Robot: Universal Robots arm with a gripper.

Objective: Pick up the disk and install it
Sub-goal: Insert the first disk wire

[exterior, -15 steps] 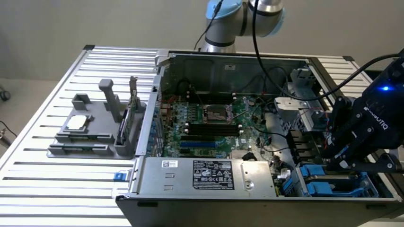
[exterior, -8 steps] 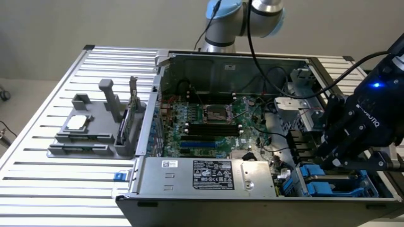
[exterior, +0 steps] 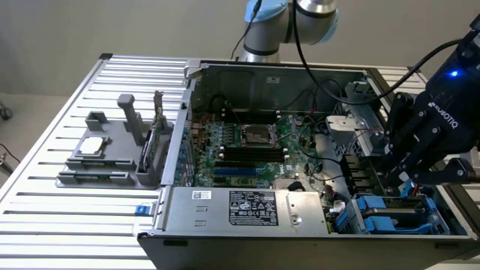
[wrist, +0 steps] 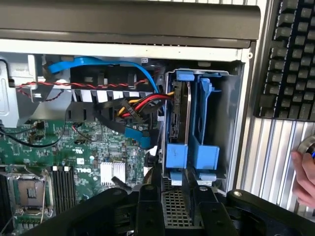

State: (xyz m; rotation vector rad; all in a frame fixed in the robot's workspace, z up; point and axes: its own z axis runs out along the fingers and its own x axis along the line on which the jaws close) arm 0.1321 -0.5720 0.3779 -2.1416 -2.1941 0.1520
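In the exterior view, the black robot gripper (exterior: pixel 408 177) hangs over the drive bay at the open grey computer case's (exterior: pixel 248 239) corner on the exterior view's right. Below it the disk (exterior: pixel 394 216), a silver hard drive in a blue plastic carrier, sits in that bay. One grey labelled power-supply box (exterior: pixel 251 207) lies beside it; one grey fixture (exterior: pixel 112 152) stands on the slatted table (exterior: pixel 45 225).

In the wrist view, the disk (wrist: pixel 179 125) stands on edge in the bay, one empty blue carrier (wrist: pixel 204 123) beside it; red, yellow and blue cables (wrist: pixel 140 105) crowd next to it. One black keyboard (wrist: pixel 290 59) and a person's hand (wrist: pixel 306 174) lie outside. The gripper's (wrist: pixel 172 194) fingers are partly spread.
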